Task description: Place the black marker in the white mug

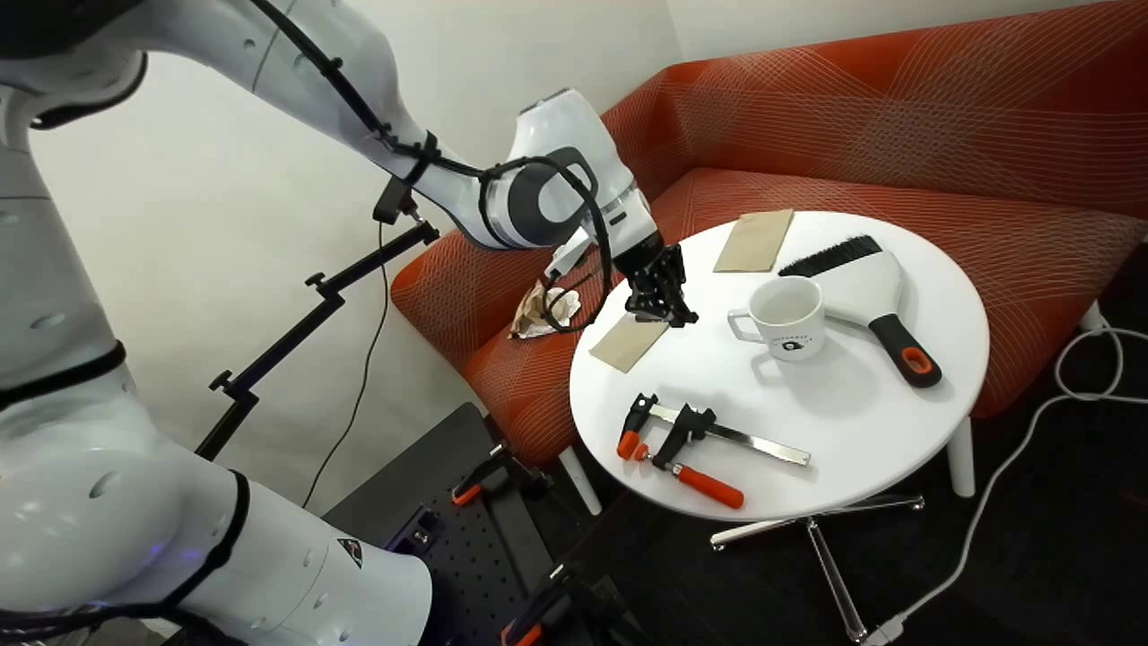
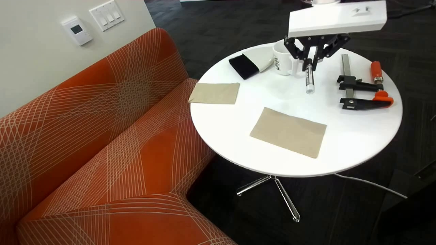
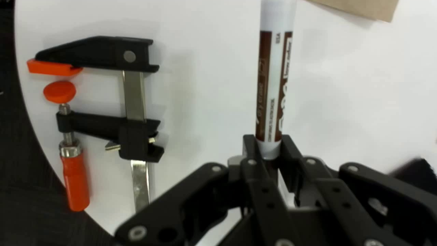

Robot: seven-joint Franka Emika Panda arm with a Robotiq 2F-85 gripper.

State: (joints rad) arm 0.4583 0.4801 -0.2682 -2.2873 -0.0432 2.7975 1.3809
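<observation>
Since the mug [image 1: 789,334] seems best entered endwise, the marker [image 3: 274,85] is pinched near one end by the fingers [image 3: 251,150].

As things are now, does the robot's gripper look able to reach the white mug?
Probably yes. The gripper holds the marker, and in an exterior view I see nothing standing between gripper and white mug; the brush lies beyond it. The mug's mouth looks uncovered.

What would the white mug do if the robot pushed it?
The white mug would probably slide before tipping, since it's squat and upright. Its handle sticks out, so a push there might spin it. It looks like shiny ceramic, so a fall could crack it.
</observation>
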